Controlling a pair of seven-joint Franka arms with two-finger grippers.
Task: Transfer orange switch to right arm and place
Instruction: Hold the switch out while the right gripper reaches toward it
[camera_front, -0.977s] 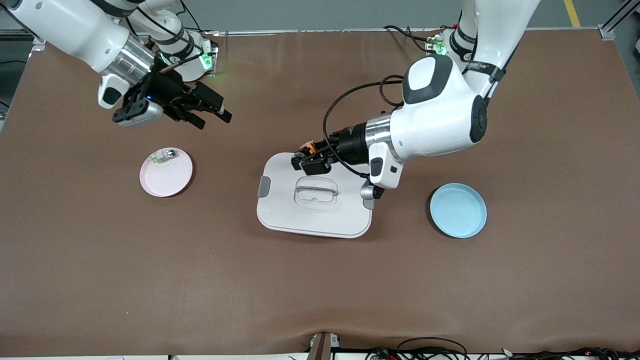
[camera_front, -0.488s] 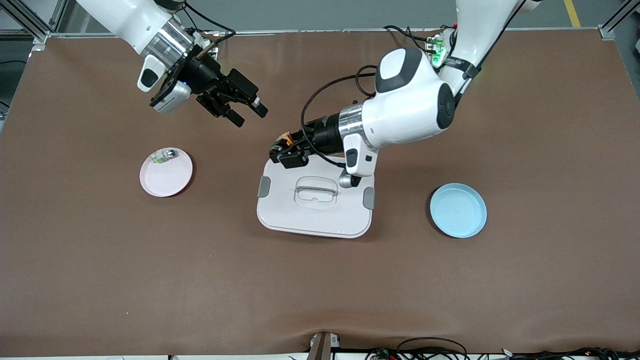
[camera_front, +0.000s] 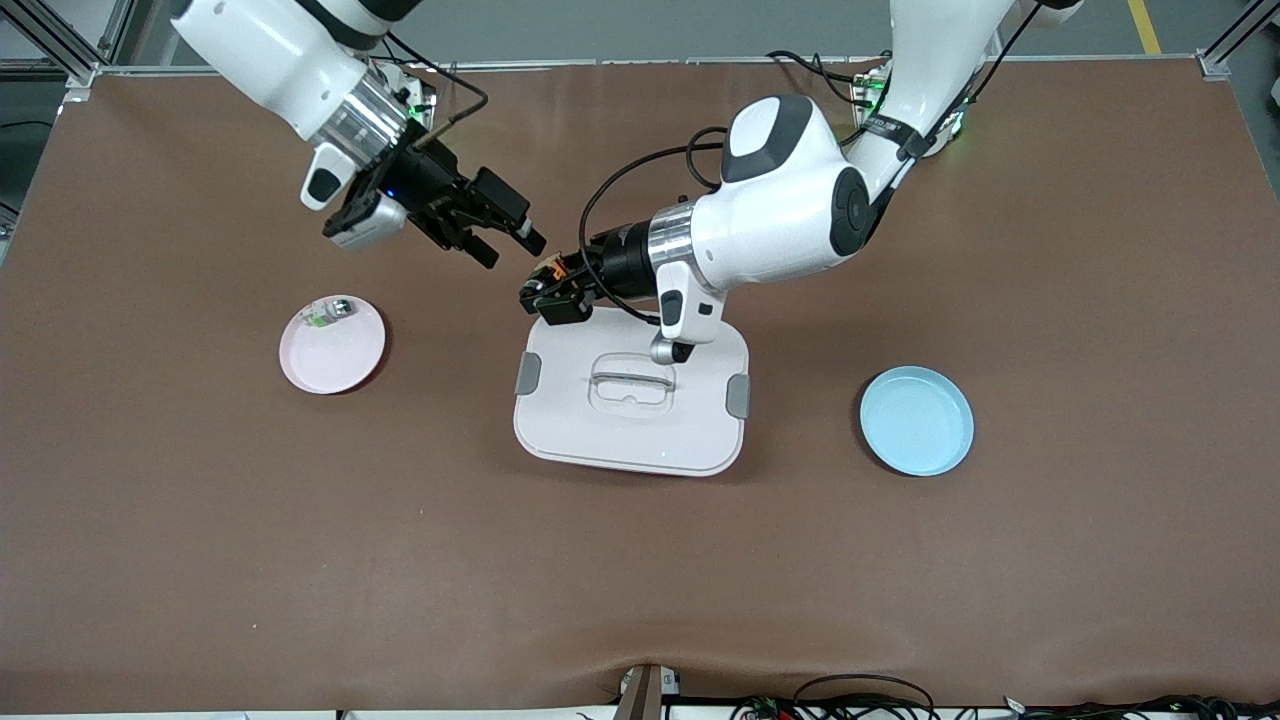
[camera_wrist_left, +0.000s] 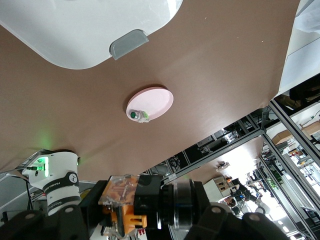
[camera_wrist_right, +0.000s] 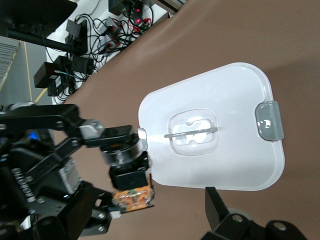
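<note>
**Orange switch held up, other gripper open beside it**

Clock places are as seen in the front view.

The left gripper (camera_front: 537, 292) hangs over the 11 o'clock corner of the white lid (camera_front: 600, 430). Its fingers are well apart, and they seem to pinch the orange switch (camera_front: 552, 270). Only a small orange bit shows there. So the switch is up in the air, not on any plate.

The right gripper (camera_front: 510, 246) is just beside it, at about 10 o'clock from the left gripper. It hangs over the bare brown table (camera_front: 640, 580). Its two black fingers are spread wide and point at the switch. The two grippers are close but not touching.

The white lid lies flat in the middle of the table.

The pink plate (camera_front: 335, 360) sits at 9 o'clock from the lid, toward the right arm's end. A small clear piece with a green cap (camera_front: 325, 315) lies in it, near the rim at 11 o'clock.

The blue plate (camera_front: 916, 420) sits at 3 o'clock from the lid, toward the left arm's end.
</note>
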